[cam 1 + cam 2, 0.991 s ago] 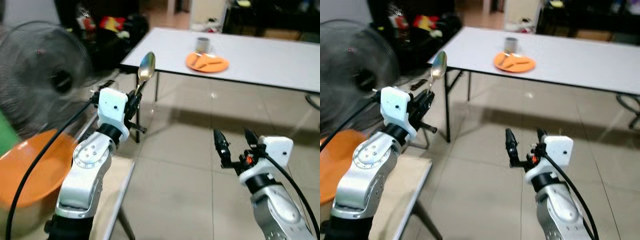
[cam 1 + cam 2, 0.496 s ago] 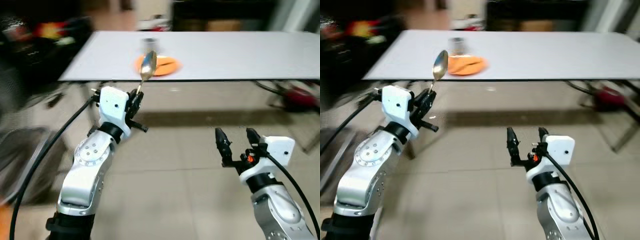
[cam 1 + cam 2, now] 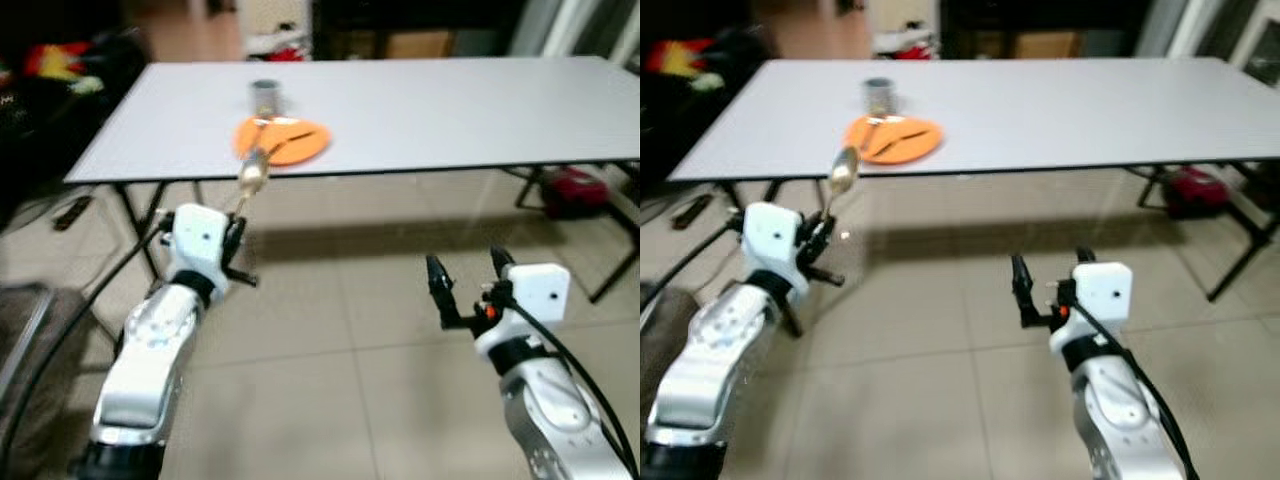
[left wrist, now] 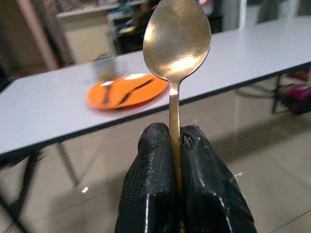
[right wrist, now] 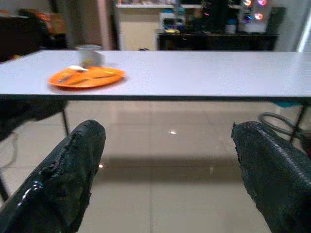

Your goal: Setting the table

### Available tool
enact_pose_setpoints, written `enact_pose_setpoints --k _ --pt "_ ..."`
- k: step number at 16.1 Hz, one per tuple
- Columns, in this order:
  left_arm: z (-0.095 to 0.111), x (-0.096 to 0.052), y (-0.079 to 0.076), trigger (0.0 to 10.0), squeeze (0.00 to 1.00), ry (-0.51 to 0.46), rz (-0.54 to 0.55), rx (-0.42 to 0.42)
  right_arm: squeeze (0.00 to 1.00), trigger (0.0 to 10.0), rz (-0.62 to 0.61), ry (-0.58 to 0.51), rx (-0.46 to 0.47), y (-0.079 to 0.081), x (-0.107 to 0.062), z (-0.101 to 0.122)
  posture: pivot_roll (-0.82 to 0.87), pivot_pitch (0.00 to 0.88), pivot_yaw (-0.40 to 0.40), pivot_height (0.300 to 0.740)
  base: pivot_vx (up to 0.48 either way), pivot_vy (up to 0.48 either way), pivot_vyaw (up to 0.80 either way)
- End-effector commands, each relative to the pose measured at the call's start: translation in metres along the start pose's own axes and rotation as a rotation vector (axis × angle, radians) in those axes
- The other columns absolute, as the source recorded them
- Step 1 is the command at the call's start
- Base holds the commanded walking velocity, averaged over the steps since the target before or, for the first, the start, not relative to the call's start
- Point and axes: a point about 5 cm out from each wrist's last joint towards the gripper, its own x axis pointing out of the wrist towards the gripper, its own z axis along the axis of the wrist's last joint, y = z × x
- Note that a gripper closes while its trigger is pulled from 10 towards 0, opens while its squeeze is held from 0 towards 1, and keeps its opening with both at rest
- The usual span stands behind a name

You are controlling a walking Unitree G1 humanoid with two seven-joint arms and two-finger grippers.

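One spoon (upright), one plate, one cup.

The robot's left gripper is raised, its 2 black fingers pressed together around a spoon standing upright above them. The right gripper is held forward, fingers spread wide apart with nothing between.

Spoon handle's lower part hidden between the left gripper's fingers. Utensils on orange plate near table's left edge too blurred to identify, possibly a fork. Table's right end cut off. Cup contents unreadable.
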Motion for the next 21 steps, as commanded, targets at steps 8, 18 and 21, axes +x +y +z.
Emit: enact_pose_setpoints --k 8,18,21 --pt "0.008 0.003 -0.007 10.0 0.00 -0.027 -0.012 0.010 0.00 10.0 0.018 0.020 0.035 -0.001 -0.001 -0.002 -0.03 0.000 0.008 0.740 0.355 0.000 0.00" --pt "0.004 0.005 -0.018 10.0 0.00 -0.016 -0.033 -0.005 0.00 10.0 -0.010 0.030 0.033 -0.009 -0.003 -0.002 -0.04 0.000 0.008 0.740 0.338 0.000 0.00" --pt "0.004 0.006 -0.018 10.0 0.00 -0.015 -0.033 -0.007 0.00 10.0 -0.003 0.034 0.029 -0.008 -0.003 -0.002 -0.04 0.000 0.005 0.740 0.330 0.000 0.00"
